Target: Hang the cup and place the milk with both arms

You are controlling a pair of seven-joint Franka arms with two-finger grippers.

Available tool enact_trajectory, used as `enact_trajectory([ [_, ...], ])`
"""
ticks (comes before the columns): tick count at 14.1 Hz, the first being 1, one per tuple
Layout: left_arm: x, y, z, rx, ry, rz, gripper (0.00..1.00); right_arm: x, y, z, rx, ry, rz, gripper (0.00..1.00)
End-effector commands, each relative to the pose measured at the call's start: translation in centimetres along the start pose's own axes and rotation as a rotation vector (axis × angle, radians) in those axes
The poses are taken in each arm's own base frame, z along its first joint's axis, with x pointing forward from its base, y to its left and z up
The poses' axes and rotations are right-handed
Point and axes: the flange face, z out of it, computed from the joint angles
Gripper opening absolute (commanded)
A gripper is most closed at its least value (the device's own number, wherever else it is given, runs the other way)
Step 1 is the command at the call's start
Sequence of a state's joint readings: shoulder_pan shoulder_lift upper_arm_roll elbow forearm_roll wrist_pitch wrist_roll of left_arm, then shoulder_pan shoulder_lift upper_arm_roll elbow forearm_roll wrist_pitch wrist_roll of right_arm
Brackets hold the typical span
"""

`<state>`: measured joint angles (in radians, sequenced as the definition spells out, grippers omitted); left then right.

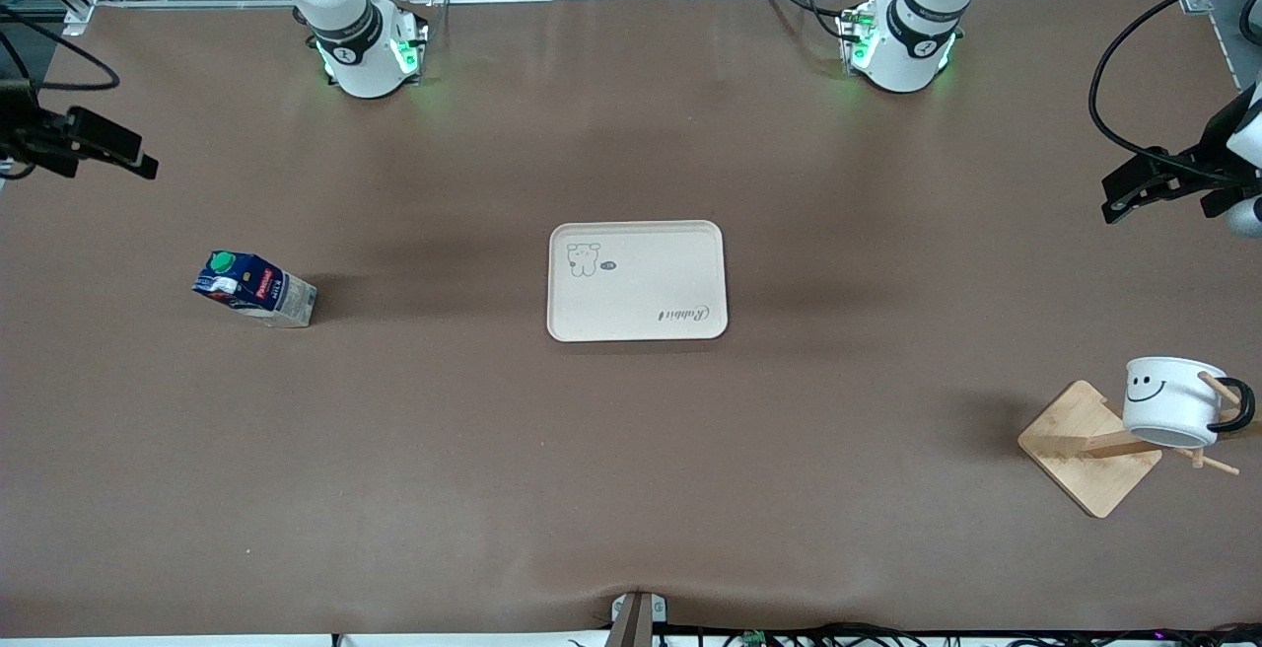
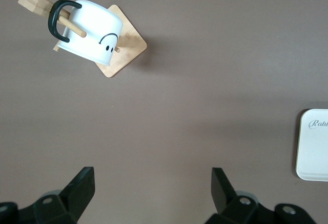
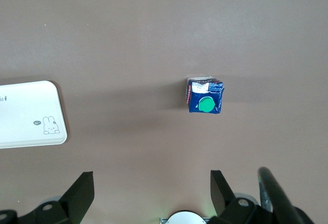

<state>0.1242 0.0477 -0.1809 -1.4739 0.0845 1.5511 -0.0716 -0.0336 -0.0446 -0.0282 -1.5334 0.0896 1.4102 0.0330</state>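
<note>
Brown matting covers the whole table, and from the front view the layout reads plainly: a cream tray (image 1: 637, 280) sits in the middle, the milk (image 1: 254, 289) stands on the bare mat toward the right arm's end, and toward the left arm's end a wooden rack (image 1: 1087, 448) carries the cup (image 1: 1169, 400). The cup hangs tilted with its black handle looped over a peg, so that half of the job looks done. The left gripper (image 1: 1144, 185) hovers high at the table's edge near the rack, apparently drawn clear of it, while the right gripper (image 1: 79, 146) hangs over its own edge of the table; the milk, I'd judge, is the piece left to deal with, and the tray looks like its likely home. In the left wrist view the left gripper (image 2: 152, 187) shows its fingers (image 2: 82, 185) spread wide with nothing between them, the cup (image 2: 89, 34) well apart on its peg — released, not held. In the right wrist view the right gripper (image 3: 151, 189) has its fingers (image 3: 221, 185) just as wide apart and empty, looking straight down on the milk (image 3: 205, 96) with its green cap up — upright, and so easy to take from above by its sides — and the tray (image 3: 29, 114) lies off to one side.
</note>
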Motion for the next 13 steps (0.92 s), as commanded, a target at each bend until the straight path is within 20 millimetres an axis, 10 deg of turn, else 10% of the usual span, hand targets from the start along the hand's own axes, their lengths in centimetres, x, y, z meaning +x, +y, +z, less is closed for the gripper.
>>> enact_trajectory([
  [1,-0.6,0.2,-1.1,-0.017,0.015,0.012,1.0,-0.7,-0.3,-1.6,-0.017,0.051,0.01,1.0],
  [13,-1.2,1.4,-1.4,-0.016,-0.006,0.035,1.0,0.4,-0.1,-1.0,-0.092,0.017,-0.036,1.0],
])
